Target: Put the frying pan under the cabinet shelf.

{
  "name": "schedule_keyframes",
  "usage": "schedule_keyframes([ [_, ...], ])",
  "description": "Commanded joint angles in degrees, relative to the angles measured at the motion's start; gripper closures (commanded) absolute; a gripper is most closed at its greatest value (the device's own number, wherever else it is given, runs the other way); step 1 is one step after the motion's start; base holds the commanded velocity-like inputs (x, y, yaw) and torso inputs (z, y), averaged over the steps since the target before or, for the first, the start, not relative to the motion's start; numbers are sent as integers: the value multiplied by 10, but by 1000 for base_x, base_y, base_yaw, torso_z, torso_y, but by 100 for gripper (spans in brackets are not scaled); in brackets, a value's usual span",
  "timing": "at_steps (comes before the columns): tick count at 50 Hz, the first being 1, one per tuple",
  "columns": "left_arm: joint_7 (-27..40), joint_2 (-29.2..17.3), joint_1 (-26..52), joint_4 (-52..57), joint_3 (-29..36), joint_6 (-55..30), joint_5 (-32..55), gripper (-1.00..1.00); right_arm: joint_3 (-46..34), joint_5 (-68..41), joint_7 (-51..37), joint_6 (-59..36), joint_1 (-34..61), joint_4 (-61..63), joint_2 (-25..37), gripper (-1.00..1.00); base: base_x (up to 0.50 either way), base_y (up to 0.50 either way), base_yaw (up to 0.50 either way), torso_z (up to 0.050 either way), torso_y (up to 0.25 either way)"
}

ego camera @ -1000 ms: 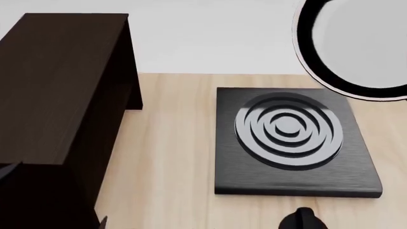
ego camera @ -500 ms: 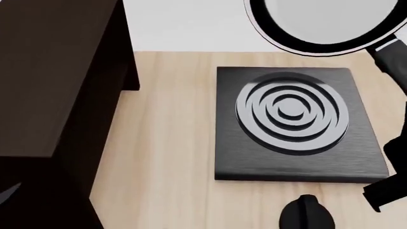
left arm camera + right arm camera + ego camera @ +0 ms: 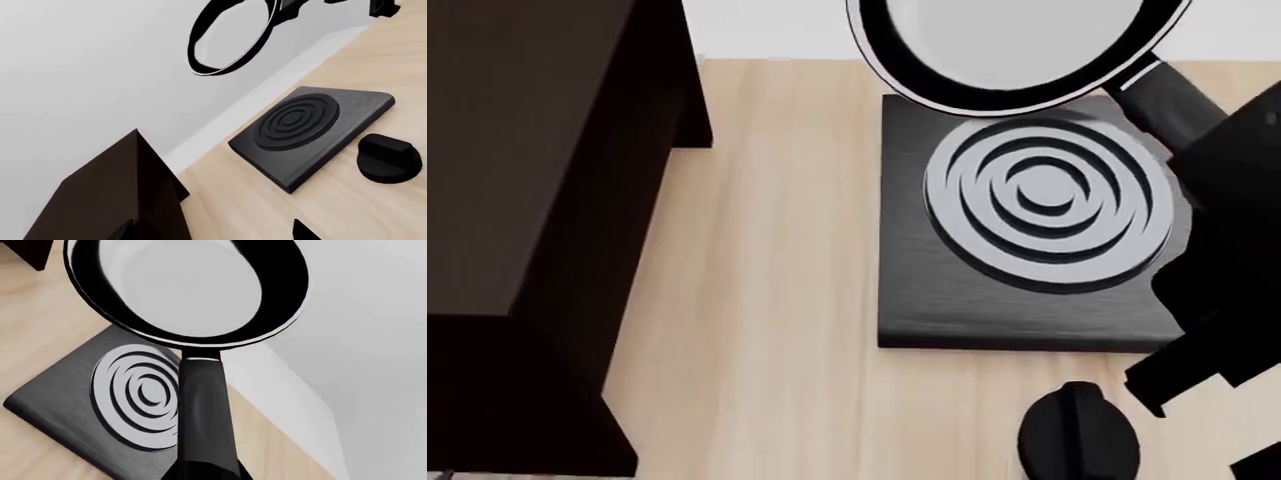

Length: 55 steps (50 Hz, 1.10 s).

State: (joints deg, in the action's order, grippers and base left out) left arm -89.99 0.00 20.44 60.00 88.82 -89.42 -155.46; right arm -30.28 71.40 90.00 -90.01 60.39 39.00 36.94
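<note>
The frying pan (image 3: 1014, 50) is a round black pan with a pale inside, held in the air above the far edge of the square black plate (image 3: 1028, 300). My right gripper (image 3: 1208, 140) is shut on its long black handle (image 3: 203, 410), which runs into the jaws in the right wrist view (image 3: 203, 472). The pan also shows in the left wrist view (image 3: 230, 37), high above the table. The cabinet shelf (image 3: 521, 200) is a large dark brown unit at the left. My left gripper (image 3: 210, 235) is open and empty beside the cabinet shelf (image 3: 113, 195).
The square black plate with concentric rings (image 3: 313, 130) lies on the light wooden table (image 3: 774, 300). A small black round knob (image 3: 1078, 435) sits near the plate's front. A white wall runs along the table's back edge.
The pan has moved left and toward me, from off the far right to over the plate's back edge. My right arm has come into view at the right.
</note>
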Motion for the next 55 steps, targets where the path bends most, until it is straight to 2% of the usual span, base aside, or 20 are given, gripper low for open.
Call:
schedule_keyframes([
  [1, 0, 0, -24, 0, 45, -3, -54, -100, -22, 24, 0, 0, 50, -15, -6, 100, 0, 0, 0, 25, -92],
  [26, 0, 0, -75, 0, 127, -1, -151, -100, -84, -38, 0, 0, 153, -49, 8, 100, 0, 0, 0, 24, -93],
  [51, 1, 0, -95, 0, 152, 4, -181, -100, -96, -63, 0, 0, 136, -20, 26, 100, 0, 0, 0, 24, -92],
  [53, 173, 0, -267, 0, 324, 165, -190, -100, -106, -61, 0, 0, 139, -26, 17, 100, 0, 0, 0, 24, -93],
  [55, 344, 0, -439, 0, 492, 213, -187, -100, -108, -59, 0, 0, 138, -27, 12, 100, 0, 0, 0, 25, -92],
])
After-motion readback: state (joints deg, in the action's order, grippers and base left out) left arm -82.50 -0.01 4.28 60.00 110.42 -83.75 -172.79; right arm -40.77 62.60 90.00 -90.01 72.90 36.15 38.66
